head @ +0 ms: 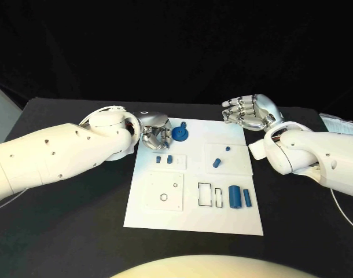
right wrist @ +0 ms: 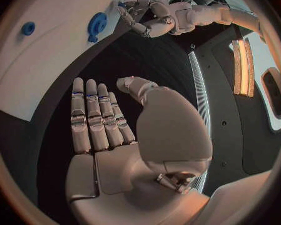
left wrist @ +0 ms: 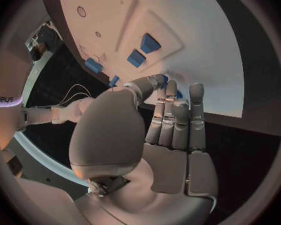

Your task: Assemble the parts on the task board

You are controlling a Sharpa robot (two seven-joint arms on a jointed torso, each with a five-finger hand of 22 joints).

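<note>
Judging by layout, assembly is early: most blue parts [head: 235,196] lie loose on the task board [head: 195,218]. Left robot hand [head: 154,137] holds a small blue part beside the round one; right robot hand [head: 250,112] hovers spread, empty.

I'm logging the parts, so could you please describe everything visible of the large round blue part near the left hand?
The round blue part looks like smooth plastic: a disc with a raised hub and a small tab on top. It lies near the far edge of the white task board, beside the left hand, whose fingers are at its edge; actual contact is unclear.
</note>
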